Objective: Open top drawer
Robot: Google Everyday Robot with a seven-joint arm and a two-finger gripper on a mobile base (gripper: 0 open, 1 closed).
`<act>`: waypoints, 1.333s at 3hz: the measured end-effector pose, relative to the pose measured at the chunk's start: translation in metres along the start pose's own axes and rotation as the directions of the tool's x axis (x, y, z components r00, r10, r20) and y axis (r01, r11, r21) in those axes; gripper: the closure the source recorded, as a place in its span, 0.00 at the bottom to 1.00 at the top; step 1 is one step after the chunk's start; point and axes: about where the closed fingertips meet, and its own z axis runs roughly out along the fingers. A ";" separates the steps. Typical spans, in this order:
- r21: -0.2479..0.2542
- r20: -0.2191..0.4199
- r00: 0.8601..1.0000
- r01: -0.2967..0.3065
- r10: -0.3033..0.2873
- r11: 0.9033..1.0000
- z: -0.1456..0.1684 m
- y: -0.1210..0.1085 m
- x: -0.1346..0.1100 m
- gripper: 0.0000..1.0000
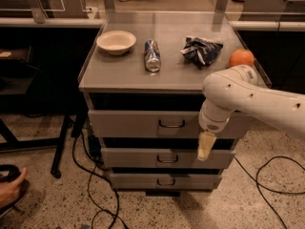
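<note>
The top drawer [138, 123] is the highest of three grey drawer fronts in a grey metal cabinet, with a small dark wire handle [171, 124] at its centre. Its front stands slightly out from the cabinet. My gripper [206, 146] hangs from the white arm [248, 97] in front of the cabinet, to the right of the handle and a little below it, over the gap between the top and middle drawers. It points down, with pale yellow fingertips. It holds nothing that I can see.
On the cabinet top [119, 70] lie a white bowl [116, 42], a can on its side [152, 55], a crumpled chip bag [201, 50] and an orange [241, 58]. Middle drawer [138, 157] and bottom drawer [138, 180] sit below. Cables [90, 190] trail on the floor. A person's hand [10, 189] is at the lower left.
</note>
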 end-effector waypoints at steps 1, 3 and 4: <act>-0.027 -0.011 1.000 0.004 -0.005 1.000 0.009 0.014 0.002 0.00; -0.039 -0.018 1.000 0.002 -0.002 0.999 0.001 0.022 0.006 0.00; -0.081 -0.048 0.999 -0.023 0.019 0.996 -0.033 0.068 0.036 0.00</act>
